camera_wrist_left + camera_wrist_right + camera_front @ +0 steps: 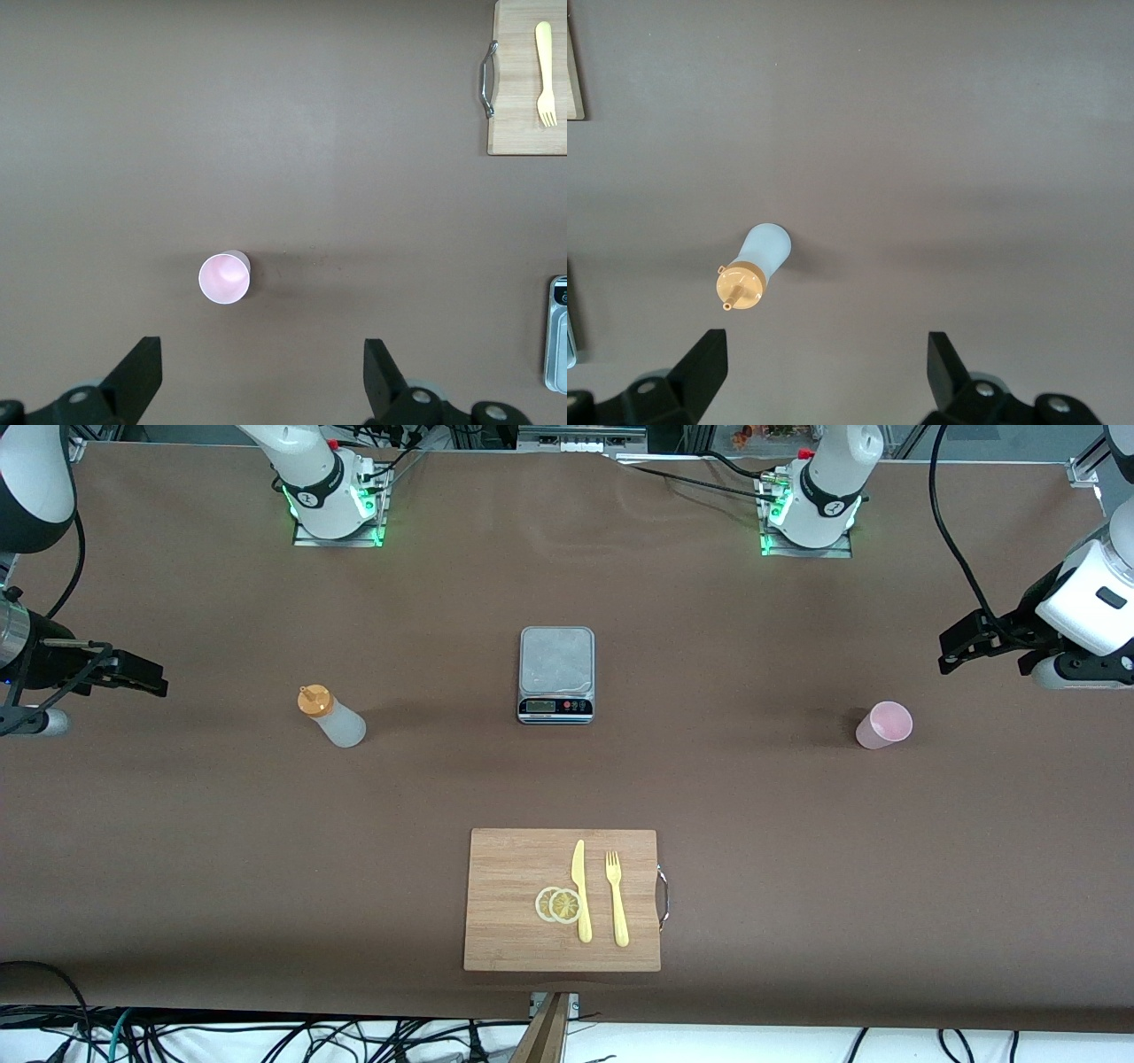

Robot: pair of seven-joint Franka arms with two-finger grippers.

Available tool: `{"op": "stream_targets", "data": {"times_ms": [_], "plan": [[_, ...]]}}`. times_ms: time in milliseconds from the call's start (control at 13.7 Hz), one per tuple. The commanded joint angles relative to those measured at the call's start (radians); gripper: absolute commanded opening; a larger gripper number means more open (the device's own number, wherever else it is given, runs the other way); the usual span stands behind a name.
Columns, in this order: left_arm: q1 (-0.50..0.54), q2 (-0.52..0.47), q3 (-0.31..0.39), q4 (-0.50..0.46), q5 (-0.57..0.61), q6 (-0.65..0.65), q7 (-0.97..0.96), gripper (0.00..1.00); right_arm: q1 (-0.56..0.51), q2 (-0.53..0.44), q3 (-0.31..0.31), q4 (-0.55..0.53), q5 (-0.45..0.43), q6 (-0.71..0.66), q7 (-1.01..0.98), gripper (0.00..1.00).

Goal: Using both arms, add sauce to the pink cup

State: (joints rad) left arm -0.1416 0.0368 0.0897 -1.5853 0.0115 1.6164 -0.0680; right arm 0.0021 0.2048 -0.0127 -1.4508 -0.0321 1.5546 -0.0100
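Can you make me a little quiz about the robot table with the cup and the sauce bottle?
1. True or false: the pink cup stands on the scale.
2. Which things lie on the cutting board? A) knife, fork, lemon slices B) spoon and cup C) sauce bottle
3. Fill in: the sauce bottle has an ___ cap.

Key:
1. False. It stands on the table near the left hand, which is open.
2. A.
3. Orange. The open right hand waits near it.

Matt brown table cover (797, 868), wooden board (514, 921), translucent plastic pink cup (883, 724)
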Motion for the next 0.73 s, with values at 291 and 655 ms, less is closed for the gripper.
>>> {"op": "stream_targets", "data": {"times_ms": [291,655], "plan": [[0.011,0.014,-0.005,0.031,-0.011,-0.015,0.007,1.0,-0.005,0.01,0.0,0.026,0.015,-0.01,-0.01,1.0],[0.011,0.014,-0.005,0.031,-0.011,-0.016,0.007,1.0,-0.005,0.01,0.0,0.026,0.015,-0.01,-0.01,1.0]]}}
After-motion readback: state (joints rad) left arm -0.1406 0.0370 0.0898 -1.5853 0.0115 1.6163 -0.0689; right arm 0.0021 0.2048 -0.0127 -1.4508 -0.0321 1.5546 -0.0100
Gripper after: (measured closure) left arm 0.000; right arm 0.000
